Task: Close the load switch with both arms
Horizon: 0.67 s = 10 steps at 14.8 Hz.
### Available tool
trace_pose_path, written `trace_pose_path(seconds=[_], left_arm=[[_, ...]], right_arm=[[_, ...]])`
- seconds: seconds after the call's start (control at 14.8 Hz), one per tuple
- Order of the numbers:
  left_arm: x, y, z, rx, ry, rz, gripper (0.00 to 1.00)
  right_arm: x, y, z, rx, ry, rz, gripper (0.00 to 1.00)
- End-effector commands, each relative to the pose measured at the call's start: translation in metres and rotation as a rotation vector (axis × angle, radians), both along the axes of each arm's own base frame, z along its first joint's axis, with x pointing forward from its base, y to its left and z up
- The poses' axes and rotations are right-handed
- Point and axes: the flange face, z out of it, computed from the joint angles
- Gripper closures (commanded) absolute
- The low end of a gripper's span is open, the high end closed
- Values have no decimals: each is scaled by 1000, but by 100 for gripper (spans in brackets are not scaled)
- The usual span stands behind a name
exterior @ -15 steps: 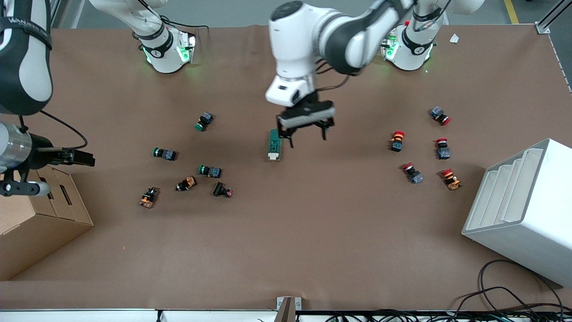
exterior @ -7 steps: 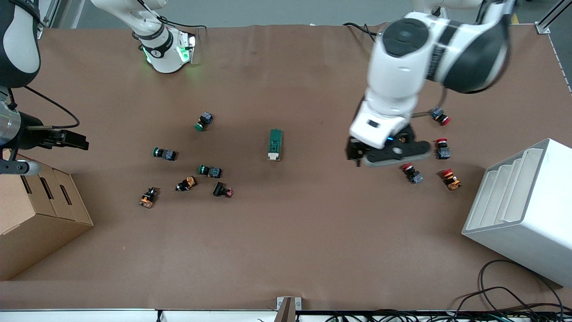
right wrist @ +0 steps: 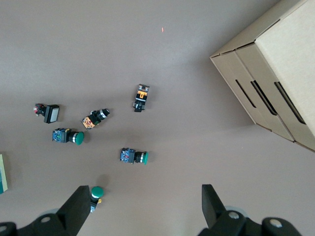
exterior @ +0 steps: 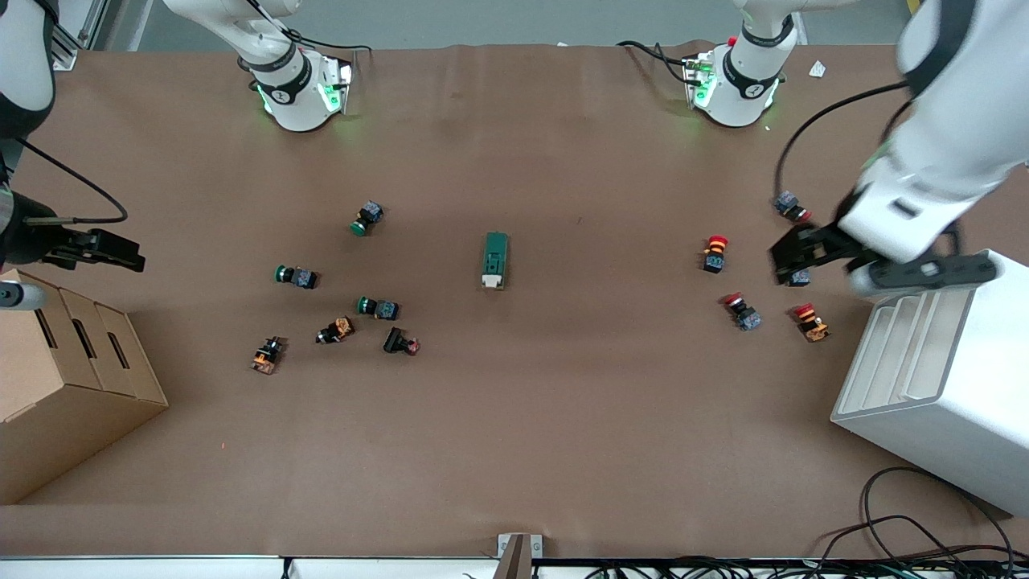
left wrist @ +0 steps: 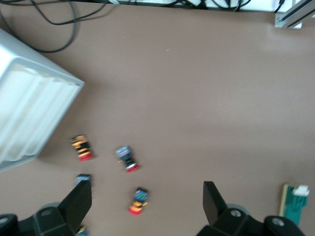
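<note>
The load switch [exterior: 495, 259], a dark-green block with a cream-white end, lies alone mid-table; nothing touches it. It also shows at the edge of the left wrist view as the load switch [left wrist: 295, 201]. My left gripper [exterior: 804, 256] hangs open over the red-capped push buttons, close to the white rack. Its fingers [left wrist: 78, 201] stand wide apart with nothing held, and the left gripper [left wrist: 146, 197] looks down on a red button [left wrist: 138, 200]. My right gripper [exterior: 104, 248] hovers open and empty at the right arm's end, by the cardboard box. The right gripper [right wrist: 145, 204] looks down on the green buttons.
Green-capped push buttons [exterior: 368, 217] and orange and black ones [exterior: 336, 330] lie scattered toward the right arm's end. Red-capped buttons [exterior: 713, 253] lie toward the left arm's end. A white slotted rack [exterior: 940, 378] and a cardboard box [exterior: 64, 378] stand at the table's two ends.
The left arm swung away from over the load switch toward its own end of the table, ending above the red buttons. The right gripper drifted slightly outward. The load switch stayed put.
</note>
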Motion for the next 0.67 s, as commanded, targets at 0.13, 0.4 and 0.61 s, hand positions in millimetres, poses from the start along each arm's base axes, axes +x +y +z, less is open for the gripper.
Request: trace_pose_path(seconds=[0.13, 0.4, 0.61], left_arm=[[-45, 31, 30, 37, 64, -56, 0], [-77, 39, 29, 22, 111, -59, 0], [-94, 53, 26, 2, 122, -75, 0]], right_arm=[[-7, -4, 16, -16, 0, -7, 0], [-18, 2, 15, -1, 68, -20, 0], [-30, 5, 19, 1, 93, -15, 0]])
